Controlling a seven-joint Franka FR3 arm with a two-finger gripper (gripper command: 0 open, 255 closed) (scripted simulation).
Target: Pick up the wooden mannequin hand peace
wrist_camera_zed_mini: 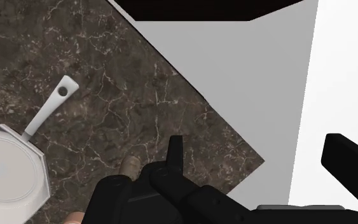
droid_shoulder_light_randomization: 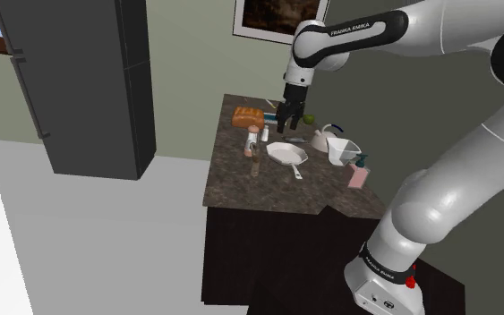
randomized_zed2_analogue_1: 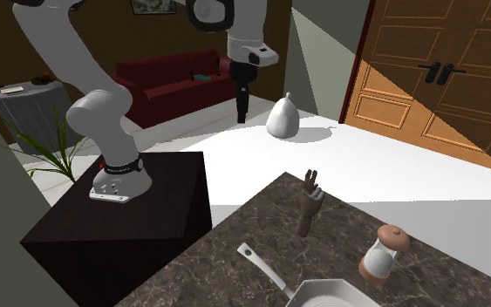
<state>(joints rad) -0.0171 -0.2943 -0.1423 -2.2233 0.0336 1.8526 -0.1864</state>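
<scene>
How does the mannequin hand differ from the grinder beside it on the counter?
Colour: the mannequin hand is dark brown all over; the grinder has a white body with a brown cap and base. Shape: the hand is slim with fingers raised; the grinder is squat and rounded. Both stand upright on the marbled counter, apart.

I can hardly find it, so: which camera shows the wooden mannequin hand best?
The second exterior view: the wooden mannequin hand stands upright and close, its shape plain. The shoulder view shows it as a small brown shape far off; in the wrist view a tan bit beside the pincer may be it.
</scene>
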